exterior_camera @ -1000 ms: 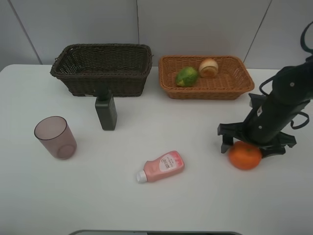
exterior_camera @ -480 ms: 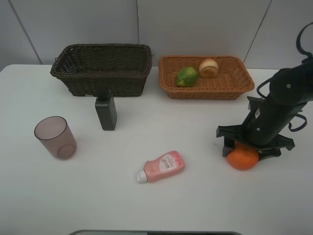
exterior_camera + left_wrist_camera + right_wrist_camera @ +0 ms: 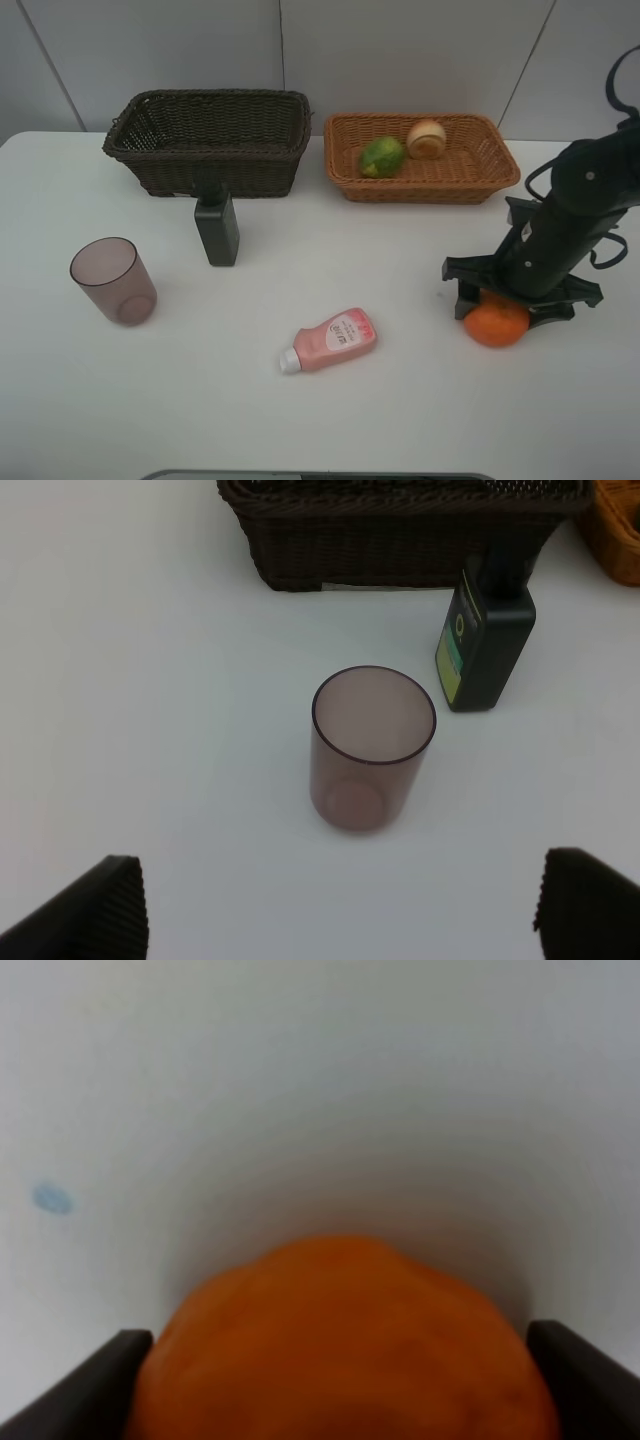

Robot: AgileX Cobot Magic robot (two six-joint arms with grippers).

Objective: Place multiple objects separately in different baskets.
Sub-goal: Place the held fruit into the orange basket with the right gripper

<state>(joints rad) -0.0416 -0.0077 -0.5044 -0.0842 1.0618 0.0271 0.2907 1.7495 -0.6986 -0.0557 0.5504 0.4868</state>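
Over at the far left of the white tabletop, the translucent mauve cup stands upright with its mouth open to the ceiling. The left claw hangs above and a little in front of it. Its ribbed fingers are spread wide apart with nothing between them.

Behind the cup, against the wall, sits the deeper dark brown basket; from where I stand I can't make out anything inside it. Just in front of its near wall the dark green bottle stands upright, close to the wicker, though I can't tell whether they touch.

Nearer the middle, well forward of both baskets, the pink squeeze bottle lies on its side, its white cap pointing toward the front left.

To the right of the dark basket is the shallower orange-tan basket. The green lime and the red-yellow peach-like fruit lie inside it, side by side toward the back.

Farther right, in front of that basket and well apart from it, the right claw reaches straight down. It is clamped on the orange, with a dark finger pressed against each flank. The fruit is low at the tabletop, and whether it rests there I can't say.
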